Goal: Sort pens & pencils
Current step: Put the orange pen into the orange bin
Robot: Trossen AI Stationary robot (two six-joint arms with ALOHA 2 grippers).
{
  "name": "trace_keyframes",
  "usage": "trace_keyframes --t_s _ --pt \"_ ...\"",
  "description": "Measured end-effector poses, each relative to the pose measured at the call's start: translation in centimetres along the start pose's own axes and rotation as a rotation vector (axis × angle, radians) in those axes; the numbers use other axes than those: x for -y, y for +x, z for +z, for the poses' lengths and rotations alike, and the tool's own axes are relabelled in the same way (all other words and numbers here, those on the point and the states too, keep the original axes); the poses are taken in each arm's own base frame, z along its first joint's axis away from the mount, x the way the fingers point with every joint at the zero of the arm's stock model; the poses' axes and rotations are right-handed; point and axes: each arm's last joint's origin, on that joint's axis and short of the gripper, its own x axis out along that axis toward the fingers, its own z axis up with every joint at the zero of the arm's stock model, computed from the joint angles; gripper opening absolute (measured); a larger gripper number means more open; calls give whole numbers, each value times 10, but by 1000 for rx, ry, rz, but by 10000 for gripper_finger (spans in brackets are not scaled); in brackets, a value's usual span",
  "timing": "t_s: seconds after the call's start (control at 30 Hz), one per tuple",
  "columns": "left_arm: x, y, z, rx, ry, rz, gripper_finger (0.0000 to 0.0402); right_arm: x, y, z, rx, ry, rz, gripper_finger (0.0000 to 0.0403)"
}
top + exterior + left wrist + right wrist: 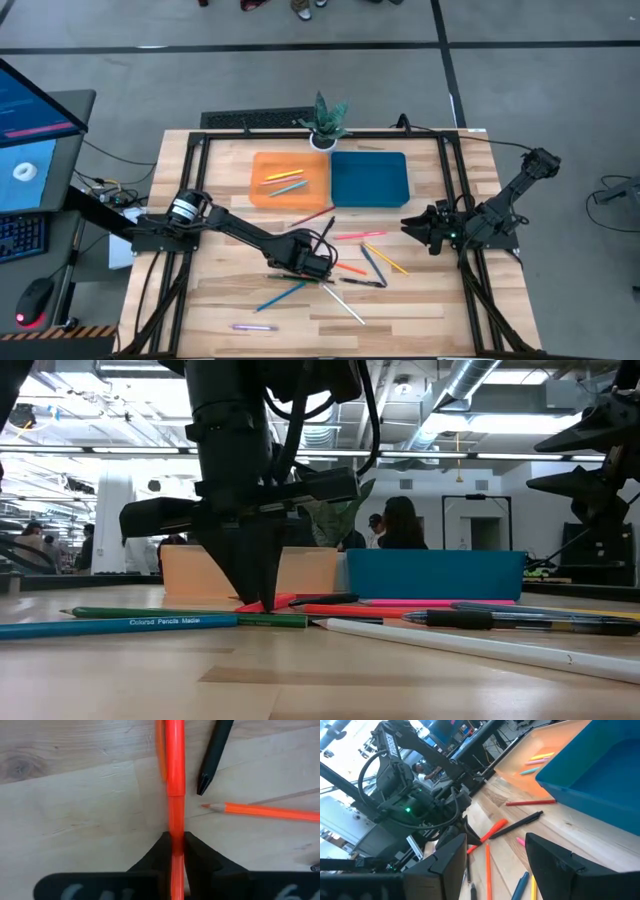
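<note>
My left gripper [318,262] stands at the table's middle, fingers pointing down, shut on an orange-red pen [175,765]. Around it lie loose pens and pencils: a black pen [216,755], an orange pencil [270,811], a red pencil [312,218], a pink one [358,235], a blue one [280,296], a white one [345,305] and a purple one [252,327]. Several more lie in the orange tray [262,195]. My right gripper [496,840] hangs open above the table's right side, touching nothing. My left gripper pinches the orange-red pen between its two fingers [162,847], on the thinner barrel [175,827] just behind the step to the thicker part. It comes from above, pointing down, one finger on each side of the pen. In the low view the pen [268,603] is at table level.
The orange tray and the blue tray [370,178] sit side by side toward the far edge, with a small potted plant [326,122] behind them. A monitor and keyboard stand off the table's left. People show in the room beyond [400,520].
</note>
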Motion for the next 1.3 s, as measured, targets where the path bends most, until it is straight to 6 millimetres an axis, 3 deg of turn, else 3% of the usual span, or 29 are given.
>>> trace_keyframes --t_s 0.3,0.43,0.7,0.97,1.3 --pt "12 -15 3 -36 75 -19 11 0 0 0 2 0 -2 225" --pt "21 -37 11 -50 104 -59 19 0 0 0 3 -1 -3 225" --pt "32 -125 40 46 162 -308 19 0 0 0 4 -36 -5 225" --pt "26 -213 63 185 318 -545 19 1 0 0 15 -38 -17 225" --pt "18 -303 76 391 582 -866 20 1 0 1 28 -39 -29 225"
